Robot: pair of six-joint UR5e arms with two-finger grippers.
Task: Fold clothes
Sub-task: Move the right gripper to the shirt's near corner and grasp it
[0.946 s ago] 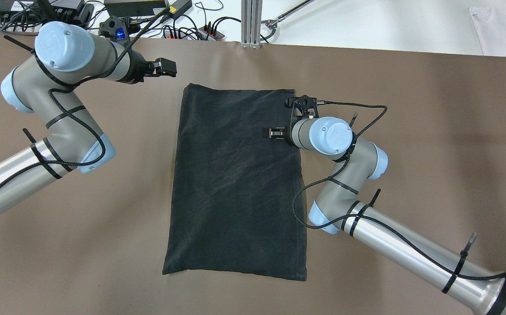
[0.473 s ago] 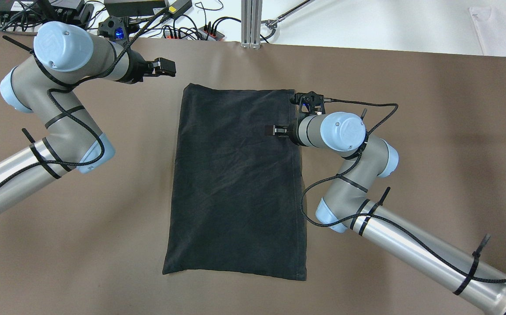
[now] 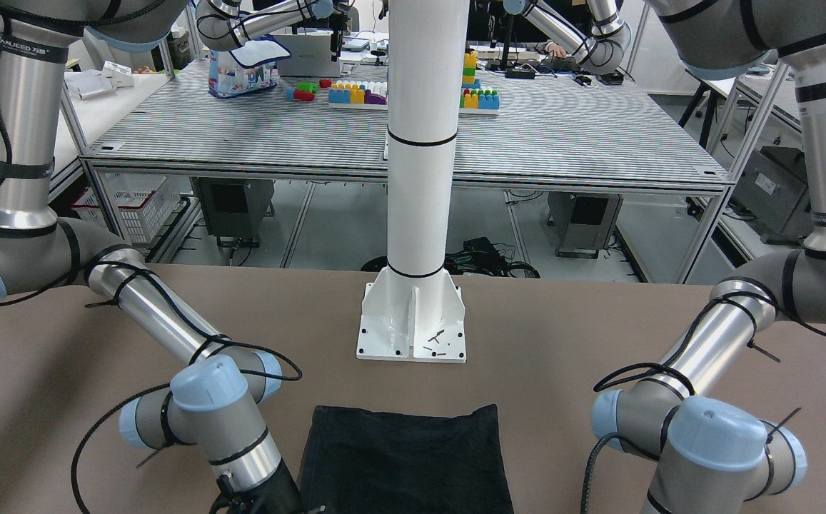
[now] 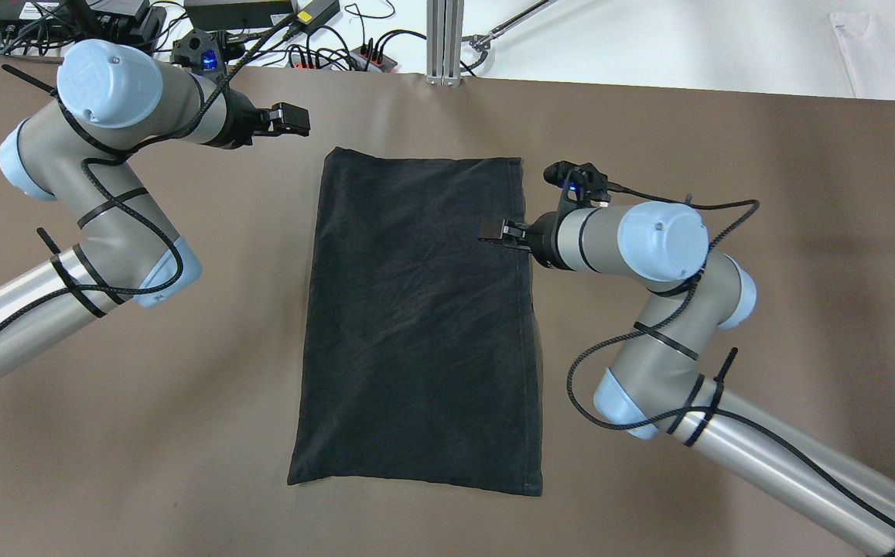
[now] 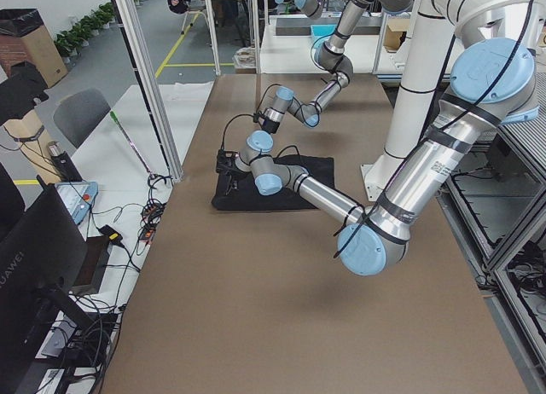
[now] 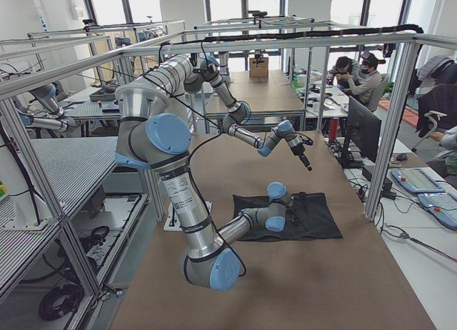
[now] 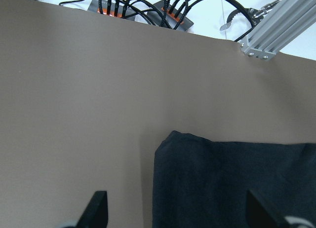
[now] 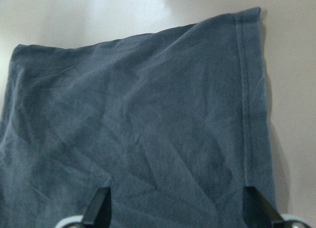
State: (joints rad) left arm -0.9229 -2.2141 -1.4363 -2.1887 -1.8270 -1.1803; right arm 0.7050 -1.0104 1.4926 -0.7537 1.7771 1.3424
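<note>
cloth (image 4: 416, 325), plain black and lightly creased, is laid flat on the brown table (image 4: 725, 155) as one rectangle, with its long sides running away from the robot. a stitched hem is seen along its right edge in the right wrist view. its near short edge is found close to the white pole base (image 3: 413, 321), apart from it.

right gripper (image 4: 493, 230) is held over the cloth's right edge, towards the far right corner. its fingers (image 8: 98, 208) are spread wide, and only flat fabric is seen between them; contact with the cloth cannot be judged.

left gripper (image 4: 292, 120) is held over bare table, beyond the far left corner of the cloth and off it. its fingers (image 7: 98, 208) are likewise spread apart with nothing gripped. the cloth's corner is seen between them in the left wrist view.

containers: a white-and-blue patterned bag (image 3: 241, 68) is stood on the striped table behind the robot, near coloured blocks (image 3: 355, 93); its contents are not visible. a white basket (image 3: 127, 203) is noted under that table; its contents cannot be told.
</note>
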